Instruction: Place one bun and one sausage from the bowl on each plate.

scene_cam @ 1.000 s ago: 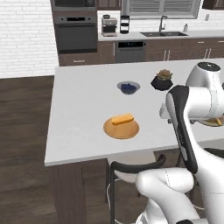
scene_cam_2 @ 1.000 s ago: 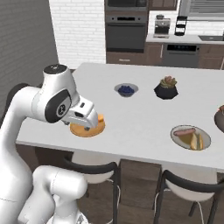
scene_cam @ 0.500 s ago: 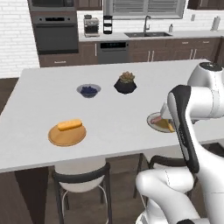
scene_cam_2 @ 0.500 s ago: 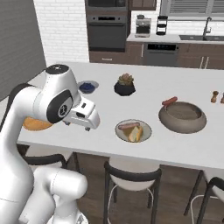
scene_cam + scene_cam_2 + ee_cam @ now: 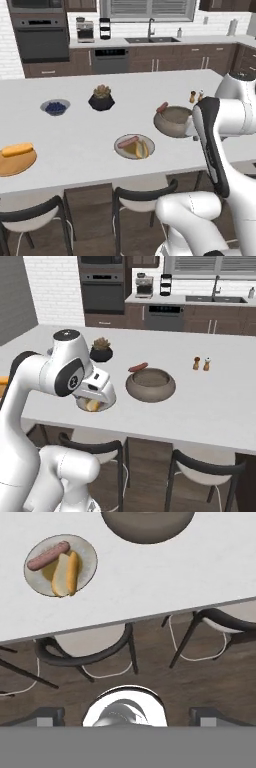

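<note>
Tool [image 5: 127,714] spread wide, holding nothing, above stools, grey plate [image 5: 89,559] with sausage [image 5: 48,555] beyond.

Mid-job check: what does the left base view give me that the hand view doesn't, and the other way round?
Left base view: the wooden plate carrying a lone bun and no sausage, a loose sausage on the rim of the bowl, the berry bowl, the plant pot and the shakers.
Hand view: the gripper, open, looking past the counter edge onto the stools.
Both: the grey plate with its plated sausage and plated bun, plus the bowl.
</note>
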Controlling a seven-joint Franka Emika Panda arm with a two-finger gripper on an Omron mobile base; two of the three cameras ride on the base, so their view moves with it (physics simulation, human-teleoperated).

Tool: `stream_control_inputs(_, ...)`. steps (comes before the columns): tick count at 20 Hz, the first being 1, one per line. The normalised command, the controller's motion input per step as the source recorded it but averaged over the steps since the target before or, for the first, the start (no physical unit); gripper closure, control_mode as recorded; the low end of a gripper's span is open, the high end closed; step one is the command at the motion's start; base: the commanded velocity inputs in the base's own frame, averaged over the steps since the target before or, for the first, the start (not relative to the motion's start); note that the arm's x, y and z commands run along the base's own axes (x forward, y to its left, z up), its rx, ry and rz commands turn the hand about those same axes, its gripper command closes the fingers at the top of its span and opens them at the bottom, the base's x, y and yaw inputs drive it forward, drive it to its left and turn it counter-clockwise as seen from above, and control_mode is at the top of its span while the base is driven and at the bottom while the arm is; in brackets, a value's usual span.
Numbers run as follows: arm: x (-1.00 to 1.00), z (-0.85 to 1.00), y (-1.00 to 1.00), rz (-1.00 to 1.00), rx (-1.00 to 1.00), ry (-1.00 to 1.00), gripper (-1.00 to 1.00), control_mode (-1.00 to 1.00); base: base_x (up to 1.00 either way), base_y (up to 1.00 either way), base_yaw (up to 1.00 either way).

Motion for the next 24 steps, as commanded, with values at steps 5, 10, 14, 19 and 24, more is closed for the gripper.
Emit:
stream_control_inputs(5, 0.0, 0.0, 0.0, 0.0, 0.0, 0.0, -1.0, 1.0, 0.4, -0.13, 0.0)
stream_control_inputs(10, 0.0, 0.0, 0.0, 0.0, 0.0, 0.0, -1.0, 1.0, 0.54, 0.01, 0.0)
stream_control_inputs(14, 0.0, 0.0, 0.0, 0.0, 0.0, 0.0, -1.0, 1.0, 0.66, 0.0, 0.0)
stream_control_inputs(19, 0.98, 0.0, 0.0, 0.0, 0.01, 0.0, -1.0, -1.0, 0.0, 0.0, 0.0)
stream_control_inputs(24, 1.0, 0.0, 0.0, 0.0, 0.04, 0.01, -1.0, -1.0, 0.0, 0.0, 0.0)
